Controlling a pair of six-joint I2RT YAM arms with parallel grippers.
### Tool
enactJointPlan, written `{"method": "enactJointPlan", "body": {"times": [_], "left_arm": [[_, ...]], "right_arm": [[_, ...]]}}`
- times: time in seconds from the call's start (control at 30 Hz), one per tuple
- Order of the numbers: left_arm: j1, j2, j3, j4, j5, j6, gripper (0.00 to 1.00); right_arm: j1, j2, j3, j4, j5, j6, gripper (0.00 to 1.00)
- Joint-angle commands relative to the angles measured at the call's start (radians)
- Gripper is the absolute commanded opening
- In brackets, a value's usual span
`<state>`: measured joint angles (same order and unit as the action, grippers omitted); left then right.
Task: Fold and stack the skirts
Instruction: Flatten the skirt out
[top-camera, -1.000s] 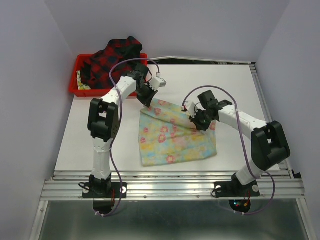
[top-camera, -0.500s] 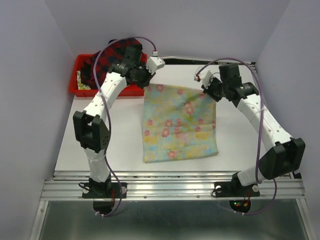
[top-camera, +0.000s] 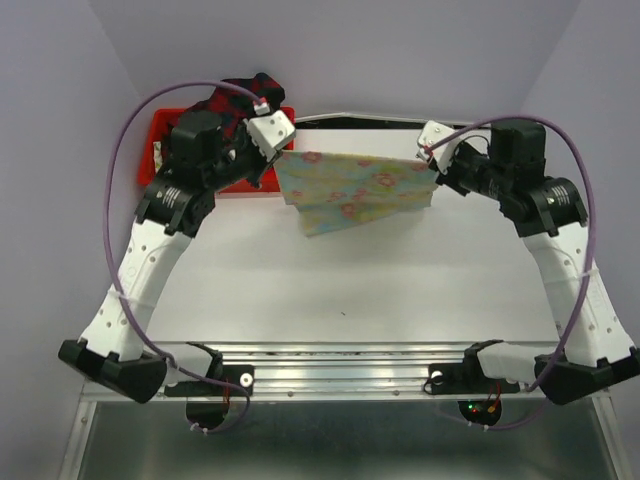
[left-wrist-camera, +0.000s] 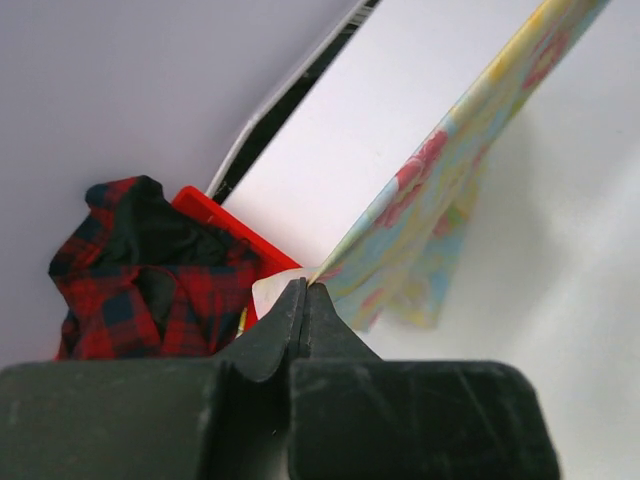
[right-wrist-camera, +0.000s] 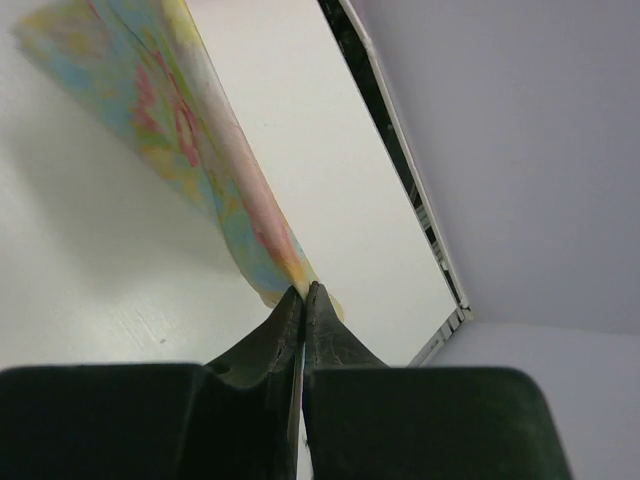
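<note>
Pale lavender walls (top-camera: 330, 50) enclose a white table (top-camera: 330, 280) edged in front by an aluminium rail (top-camera: 340, 368).

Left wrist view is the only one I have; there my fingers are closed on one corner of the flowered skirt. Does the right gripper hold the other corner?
Observer: Yes, the right gripper is shut on the opposite top corner of the flowered skirt.
Operator: Is the top edge stretched between the two?
Observer: From above it runs nearly straight from the left gripper to the right one.
Operator: And the lower edge?
Observer: It slants, hanging lower on the left arm's side; whether it touches the table I cannot tell.
</note>
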<state>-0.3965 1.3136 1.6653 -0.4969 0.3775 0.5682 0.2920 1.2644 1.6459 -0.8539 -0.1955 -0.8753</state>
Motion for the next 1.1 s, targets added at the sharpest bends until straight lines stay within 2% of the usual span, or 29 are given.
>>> {"method": "enactJointPlan", "body": {"times": [0.0,0.23,0.37,0.47,0.53,0.57,0.67,0.7,0.8,0.83,0.87,0.97,1.0,1.03,1.07], "left_arm": [[0.028,-0.202,-0.148,0.049,-0.098,-0.011,0.0],[0.027,-0.441,-0.271,0.067,-0.091,-0.097,0.0],[0.028,-0.427,-0.193,0.02,-0.089,-0.116,0.0],[0.027,-0.375,-0.167,0.024,-0.055,-0.108,0.0],[0.027,-0.303,-0.168,0.058,-0.067,-0.1,0.0],[0.025,-0.274,-0.171,0.076,-0.074,-0.099,0.0],[0.012,-0.128,-0.162,0.16,-0.094,-0.082,0.0],[0.004,-0.032,-0.156,0.175,-0.101,-0.082,0.0],[-0.013,0.132,-0.053,0.198,-0.103,-0.077,0.0],[-0.019,0.248,0.02,0.201,-0.109,-0.074,0.0],[-0.019,0.365,0.063,0.21,-0.106,-0.086,0.0],[-0.022,0.553,0.305,0.16,-0.097,-0.094,0.01],[-0.024,0.679,0.38,0.128,-0.1,-0.1,0.25],[-0.024,0.738,0.574,0.088,-0.123,-0.111,0.39],[-0.025,0.798,0.676,-0.002,-0.133,-0.122,0.47]], "right_arm": [[-0.031,-0.103,0.055,-0.209,0.048,-0.037,0.01],[-0.031,-0.166,0.143,-0.448,-0.131,-0.034,0.01],[-0.031,-0.145,0.186,-0.452,-0.145,0.024,0.01],[-0.031,-0.11,0.135,-0.392,-0.11,0.058,0.01],[-0.031,-0.093,0.065,-0.308,-0.064,0.071,0.01],[-0.031,-0.089,-0.03,-0.269,-0.042,0.068,0.01],[-0.04,-0.065,-0.176,-0.142,0.022,0.064,0.01],[-0.04,-0.041,-0.258,-0.116,0.022,0.065,0.01],[-0.118,0.018,-0.345,-0.004,0.007,0.065,0.01],[-0.146,0.074,-0.374,0.048,-0.007,0.068,0.01],[-0.207,0.108,-0.377,0.073,-0.019,0.067,0.01],[-0.284,0.275,-0.325,0.116,-0.036,0.081,0.01],[-0.324,0.321,-0.302,0.113,-0.039,0.081,0.01],[-0.338,0.399,-0.281,0.096,-0.05,0.082,0.01],[-0.338,0.43,-0.259,0.09,-0.045,0.079,0.02]]}}
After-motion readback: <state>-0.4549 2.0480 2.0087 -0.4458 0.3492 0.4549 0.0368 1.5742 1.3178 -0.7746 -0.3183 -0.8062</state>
